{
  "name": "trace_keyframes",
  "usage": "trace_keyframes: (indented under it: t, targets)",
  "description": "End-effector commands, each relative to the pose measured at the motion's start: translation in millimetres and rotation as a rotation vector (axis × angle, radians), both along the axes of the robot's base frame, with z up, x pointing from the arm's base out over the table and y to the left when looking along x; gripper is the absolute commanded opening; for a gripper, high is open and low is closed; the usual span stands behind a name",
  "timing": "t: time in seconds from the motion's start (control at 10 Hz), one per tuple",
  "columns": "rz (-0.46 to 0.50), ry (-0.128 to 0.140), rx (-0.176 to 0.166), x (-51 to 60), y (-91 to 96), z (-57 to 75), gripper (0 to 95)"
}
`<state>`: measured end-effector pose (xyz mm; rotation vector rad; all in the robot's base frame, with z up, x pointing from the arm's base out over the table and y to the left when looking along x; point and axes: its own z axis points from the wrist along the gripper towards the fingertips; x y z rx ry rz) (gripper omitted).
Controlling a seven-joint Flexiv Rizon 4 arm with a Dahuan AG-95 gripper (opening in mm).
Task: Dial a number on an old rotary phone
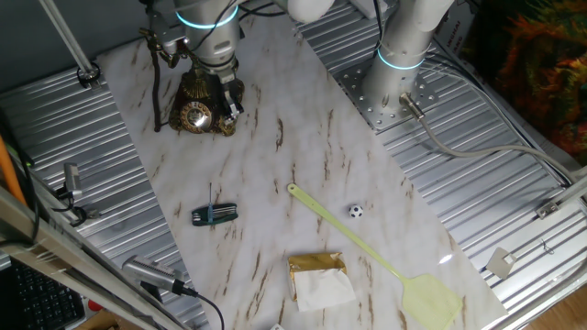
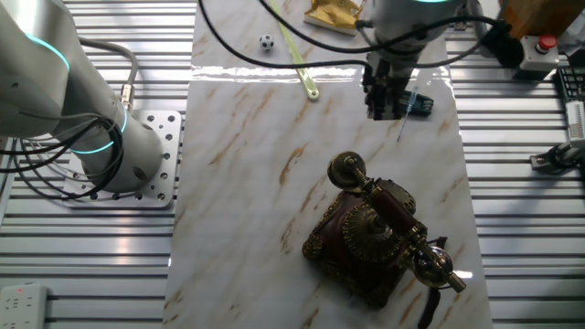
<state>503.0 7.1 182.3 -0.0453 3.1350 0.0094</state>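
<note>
The old rotary phone (image 1: 197, 108) stands at the far left of the marble board, dark brown and brass, with its round dial (image 1: 194, 116) facing this camera. In the other fixed view the phone (image 2: 370, 233) shows its back with the handset (image 2: 388, 215) lying on the cradle, and the dial is hidden. My gripper (image 1: 229, 105) hangs at the phone's right front, close to the dial. In the other fixed view the gripper (image 2: 382, 108) is in the air, apart from the phone. Its fingers look closed with nothing between them.
A green fly swatter (image 1: 367, 246) lies across the board's middle, with a small ball (image 1: 355, 211) beside it. A dark green clip (image 1: 214, 214) and a gold packet (image 1: 318, 277) lie nearer. A second arm's base (image 1: 399, 55) stands on the metal table (image 1: 514, 211).
</note>
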Motion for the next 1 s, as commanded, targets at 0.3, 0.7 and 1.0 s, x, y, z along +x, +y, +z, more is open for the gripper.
trace_keyframes:
  t: [0.3, 0.7, 1.0]
  targets:
    - [-0.006, -0.009, 0.0, -3.9, -1.3, 1.5, 0.0]
    - [-0.018, -0.006, 0.003, -3.9, -1.1, 2.0, 0.0]
    - [-0.022, -0.003, 0.006, -3.9, -1.1, 2.0, 0.0]
